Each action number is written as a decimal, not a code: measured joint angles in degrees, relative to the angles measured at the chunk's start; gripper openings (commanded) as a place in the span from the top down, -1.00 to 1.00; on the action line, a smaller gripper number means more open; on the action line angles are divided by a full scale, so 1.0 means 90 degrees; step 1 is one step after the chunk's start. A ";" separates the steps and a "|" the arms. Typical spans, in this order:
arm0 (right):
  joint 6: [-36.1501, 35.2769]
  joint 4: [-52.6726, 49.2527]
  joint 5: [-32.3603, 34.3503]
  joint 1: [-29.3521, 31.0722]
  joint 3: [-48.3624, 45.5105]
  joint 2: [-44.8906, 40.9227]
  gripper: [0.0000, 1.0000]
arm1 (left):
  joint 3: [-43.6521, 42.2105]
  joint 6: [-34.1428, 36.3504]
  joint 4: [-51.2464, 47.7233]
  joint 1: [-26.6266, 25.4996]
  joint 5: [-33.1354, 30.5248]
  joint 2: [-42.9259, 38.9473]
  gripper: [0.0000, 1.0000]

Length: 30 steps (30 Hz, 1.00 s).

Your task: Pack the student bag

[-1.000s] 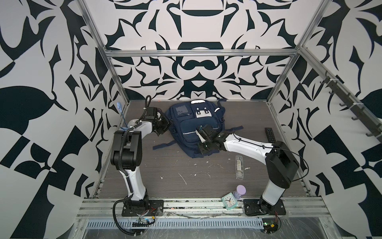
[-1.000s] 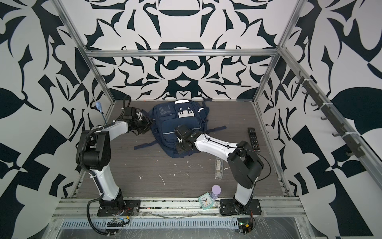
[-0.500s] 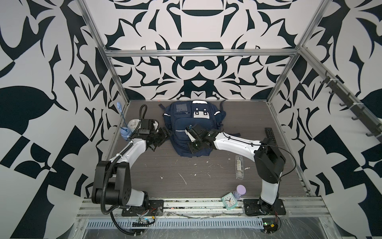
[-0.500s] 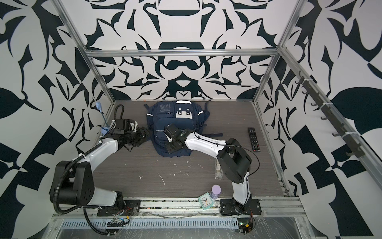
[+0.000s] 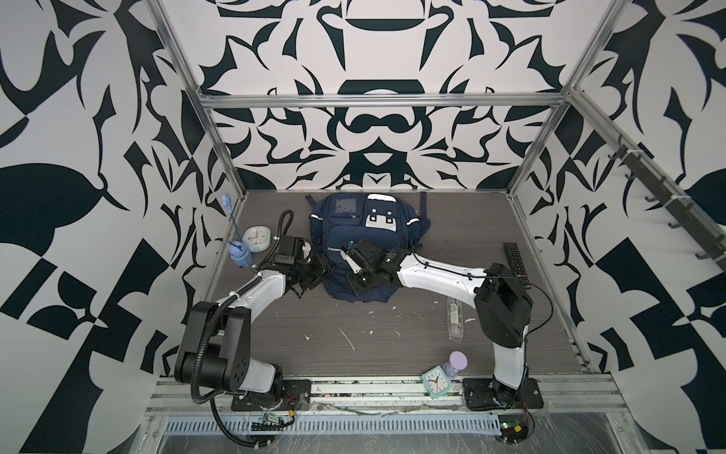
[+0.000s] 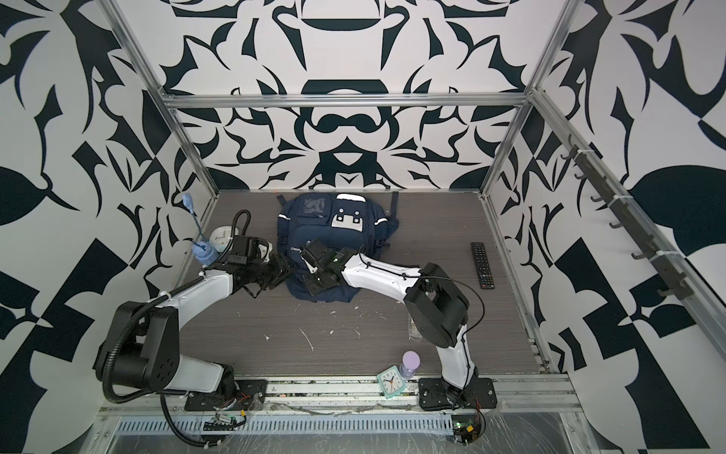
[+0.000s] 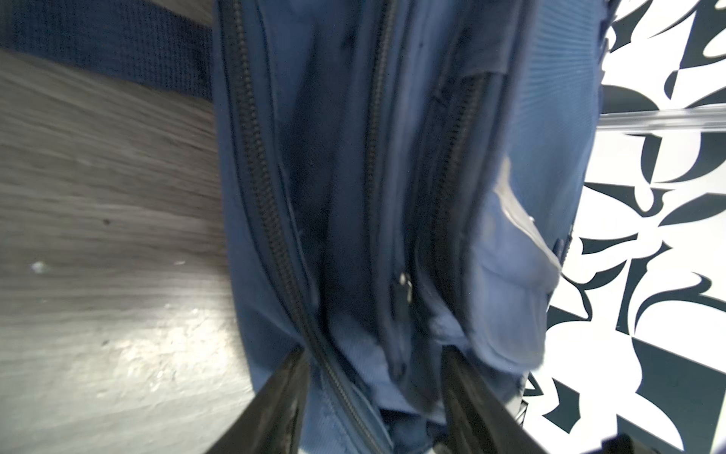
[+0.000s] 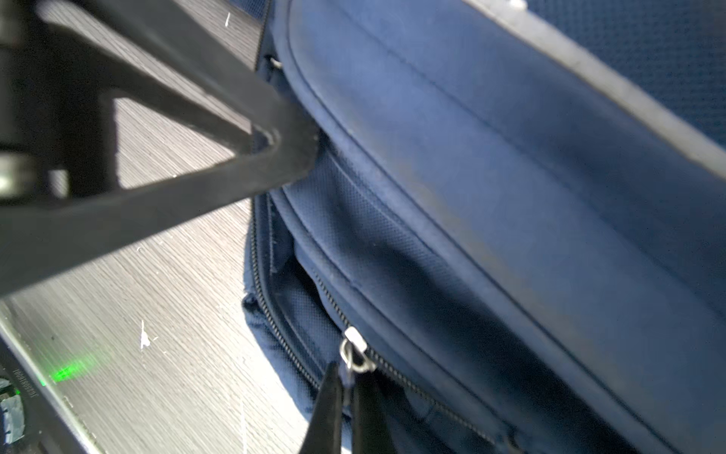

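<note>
The navy student bag (image 5: 387,236) lies flat at the back middle of the table, its white-grey flap pocket (image 5: 380,218) toward the back wall. My right gripper (image 8: 347,383) is shut on the pull of a silver zipper slider (image 8: 355,348) at the bag's near left corner, also shown in both top views (image 5: 351,281) (image 6: 310,285). My left gripper (image 7: 375,393) is at the bag's left side (image 5: 320,271), jaws apart around a fold of fabric and a zipper line (image 7: 275,236). One of its fingers (image 8: 275,149) shows in the right wrist view.
A round white clock (image 5: 256,239) and a blue bottle (image 5: 240,257) sit by the left wall. A remote (image 5: 516,261) lies at the right, a clear packet (image 5: 455,318) near the right arm. A mint alarm clock (image 5: 436,387) and a purple-capped bottle (image 5: 455,363) stand at the front edge.
My right gripper has drawn the zipper pull leftward along the bag. The left gripper has come toward the front along the bag's left side, and its jaws have narrowed.
</note>
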 measured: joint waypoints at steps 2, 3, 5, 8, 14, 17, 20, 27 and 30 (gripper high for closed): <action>0.0002 -0.0005 0.0002 0.0005 0.0000 0.0000 1.00 | 0.0002 -0.0019 0.0100 0.0000 0.0027 0.0172 0.34; 0.0002 -0.0005 0.0005 0.0007 0.0000 0.0000 1.00 | 0.0002 -0.0041 0.0148 -0.0002 0.0032 0.0240 0.44; 0.0005 -0.0005 0.0022 0.0012 -0.0002 0.0000 1.00 | 0.0044 -0.0029 0.0233 -0.0002 0.0068 0.0342 0.60; 0.0005 0.0002 0.0053 0.0017 -0.0036 -0.0002 1.00 | 0.0107 -0.0027 0.0284 -0.0002 0.0087 0.0396 0.80; -0.0002 0.0022 0.0143 0.0041 -0.0189 -0.0078 1.00 | 0.0148 0.0007 0.0287 -0.0007 0.0138 0.0457 1.00; -0.0036 0.0053 0.0231 0.0036 -0.0291 -0.0151 1.00 | 0.0160 0.0032 0.0284 -0.0012 0.0148 0.0493 1.00; -0.0058 0.0092 0.0304 -0.0073 -0.0585 -0.0379 1.00 | 0.0199 0.0066 0.0260 -0.0015 0.0168 0.0559 1.00; -0.0172 0.0075 0.0245 -0.0833 -0.1681 -0.1445 1.00 | 0.0202 0.0129 0.0265 -0.0010 0.0199 0.0563 1.00; -0.0223 -0.0005 0.0204 -0.1411 -0.2195 -0.1957 1.00 | 0.0243 0.0158 0.0240 -0.0007 0.0219 0.0573 1.00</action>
